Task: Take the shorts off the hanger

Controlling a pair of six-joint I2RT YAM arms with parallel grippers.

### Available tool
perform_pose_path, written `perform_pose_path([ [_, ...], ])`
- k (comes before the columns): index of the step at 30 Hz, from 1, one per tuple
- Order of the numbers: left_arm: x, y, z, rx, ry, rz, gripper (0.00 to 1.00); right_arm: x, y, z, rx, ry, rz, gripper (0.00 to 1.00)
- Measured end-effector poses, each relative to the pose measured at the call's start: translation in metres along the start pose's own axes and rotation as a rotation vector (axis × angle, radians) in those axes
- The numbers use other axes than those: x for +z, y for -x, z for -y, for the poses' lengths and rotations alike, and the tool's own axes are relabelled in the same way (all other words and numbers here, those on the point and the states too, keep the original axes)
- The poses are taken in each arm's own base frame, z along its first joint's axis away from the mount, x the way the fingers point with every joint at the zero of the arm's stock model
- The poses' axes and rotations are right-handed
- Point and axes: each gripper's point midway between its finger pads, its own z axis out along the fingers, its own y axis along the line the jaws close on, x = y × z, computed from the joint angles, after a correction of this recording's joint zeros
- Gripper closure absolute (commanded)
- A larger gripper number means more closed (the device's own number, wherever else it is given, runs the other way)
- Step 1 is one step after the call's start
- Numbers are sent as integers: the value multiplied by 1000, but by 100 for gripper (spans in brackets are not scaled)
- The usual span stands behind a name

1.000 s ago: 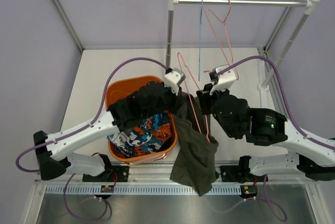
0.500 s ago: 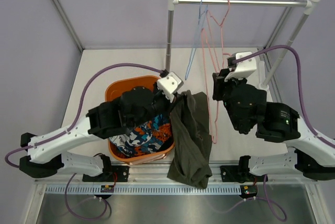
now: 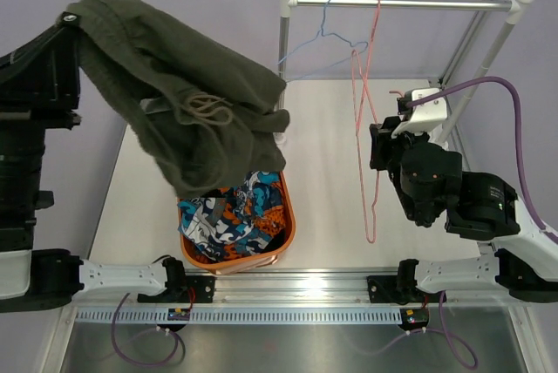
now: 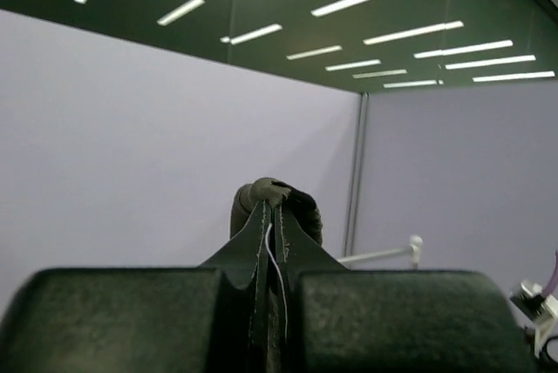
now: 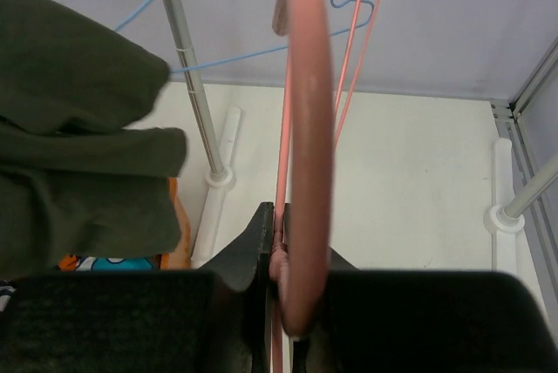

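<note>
The dark olive shorts [image 3: 187,107] hang free of the hanger, high at the upper left, above the orange basket [image 3: 281,232]. My left gripper [image 4: 272,207] is shut on a fold of the shorts [image 4: 270,194]; its arm rises close to the camera at the left edge. My right gripper [image 5: 292,247] is shut on the pink hanger [image 5: 305,129], near its neck. In the top view the pink hanger [image 3: 366,129] dangles bare in front of the right arm [image 3: 427,177], apart from the shorts.
A metal rail [image 3: 401,4] on two posts spans the back and carries a blue hanger [image 3: 327,37] and another pink hanger [image 3: 377,16]. The basket holds patterned clothes [image 3: 231,216]. The rail posts [image 3: 282,50] stand behind the basket and at the far right.
My left arm has swung up and left, lifting the shorts off the pink hanger to high above the basket. My right gripper moved back right with the bare hanger.
</note>
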Motion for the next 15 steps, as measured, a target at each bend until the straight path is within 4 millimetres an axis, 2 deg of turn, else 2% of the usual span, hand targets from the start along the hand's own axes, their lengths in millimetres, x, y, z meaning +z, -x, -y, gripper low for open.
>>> perform_pose_path([
  [1,-4,12,-8,1,14,35,100,0,-1,0,-4,-1,-2,100],
  [3,-9,21,-15,9,29,68,100,1,-2,-1,-9,-1,-4,100],
  [5,-10,13,-13,23,25,57,100,2,-3,-3,-16,-2,-7,100],
  [6,-10,3,-9,34,17,38,100,2,-4,-3,-19,-2,-9,100],
  [7,-9,-12,-2,50,5,8,100,3,-5,-4,-22,-3,-10,100],
  [10,-10,-74,21,112,-45,-115,100,3,-6,-5,-25,-4,-14,100],
  [12,-15,-127,39,161,-85,-228,100,3,-7,-6,-19,-4,-15,100],
  [15,-25,-193,51,201,-105,-369,100,3,-10,-5,-17,-4,-22,100],
])
